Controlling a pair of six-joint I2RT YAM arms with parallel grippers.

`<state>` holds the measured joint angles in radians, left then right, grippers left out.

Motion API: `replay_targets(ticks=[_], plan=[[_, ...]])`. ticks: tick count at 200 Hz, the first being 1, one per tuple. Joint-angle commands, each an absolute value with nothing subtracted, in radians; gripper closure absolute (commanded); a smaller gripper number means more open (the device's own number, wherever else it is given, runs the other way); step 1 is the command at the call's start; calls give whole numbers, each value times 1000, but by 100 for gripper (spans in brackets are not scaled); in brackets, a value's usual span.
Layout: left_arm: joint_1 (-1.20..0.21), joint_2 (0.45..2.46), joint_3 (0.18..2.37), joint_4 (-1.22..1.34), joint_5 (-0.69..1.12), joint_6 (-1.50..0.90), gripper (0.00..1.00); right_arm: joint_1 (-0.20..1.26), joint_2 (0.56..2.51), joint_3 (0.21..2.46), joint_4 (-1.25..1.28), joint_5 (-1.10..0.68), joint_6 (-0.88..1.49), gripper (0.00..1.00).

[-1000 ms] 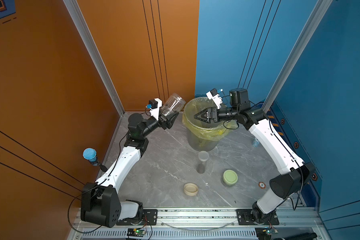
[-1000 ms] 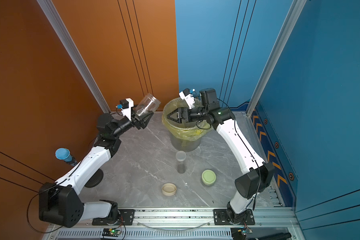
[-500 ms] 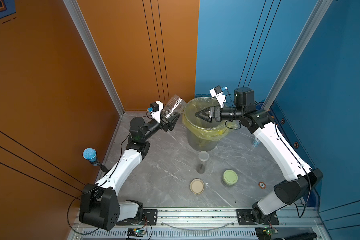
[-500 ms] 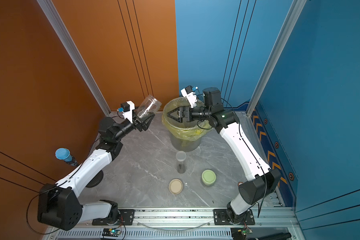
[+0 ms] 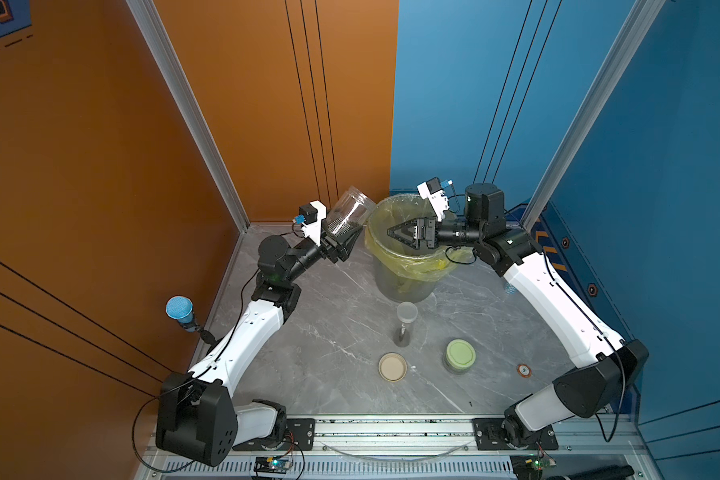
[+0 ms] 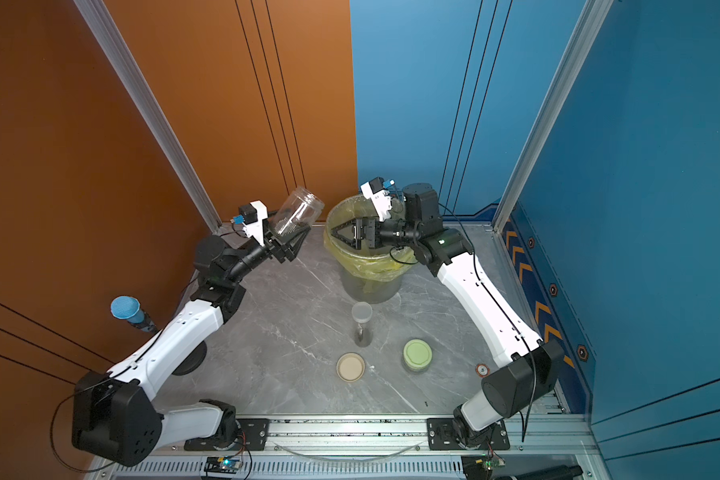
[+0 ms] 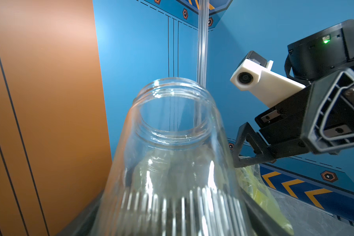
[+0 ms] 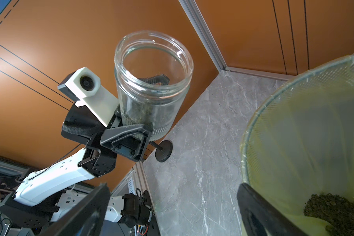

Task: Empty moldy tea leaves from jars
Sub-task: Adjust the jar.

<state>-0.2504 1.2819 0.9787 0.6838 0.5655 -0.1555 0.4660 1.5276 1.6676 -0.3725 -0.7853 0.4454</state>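
The left gripper [image 5: 341, 239] is clamped around the base of the wide jar [image 5: 350, 212], holding it in the air over the far-left part of the surface [image 5: 329, 332]. The jar has no lid and is tilted, with its mouth pointing up and towards the bin [image 5: 404, 286] just beside it. Whether it touches the bin's rim cannot be told. The right wrist view shows dark tea leaves [image 8: 143, 112] low in the jar, by its base.

The bin, lined with a yellow bag, stands near the middle of the far edge. The right gripper [image 5: 393, 235] hangs over the bin's mouth with its jaws spread wide and nothing between them. In the right wrist view a heap of leaves [image 8: 335, 206] lies at the bottom of the bag.

In both top views the tall jar [image 5: 404, 328] stands upright just in front of the bin. Its whitish lid is on and there is dark matter at its bottom. The short jar [image 6: 417, 355] with its green lid stands nearer the front edge, to the right of the tall one. The beige lid [image 5: 392, 367] lies flat on the surface, left of the short jar and apart from it.
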Motion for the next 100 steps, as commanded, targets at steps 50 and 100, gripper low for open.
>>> replay_targets(ticks=[50,100], plan=[[-263,1266,1098,744,566,-223,75,473,1436,1627,-273,-653,452,0],[-302,1286,1117,743,542,-214,75,587,1373,1424,168,-467,709,0]])
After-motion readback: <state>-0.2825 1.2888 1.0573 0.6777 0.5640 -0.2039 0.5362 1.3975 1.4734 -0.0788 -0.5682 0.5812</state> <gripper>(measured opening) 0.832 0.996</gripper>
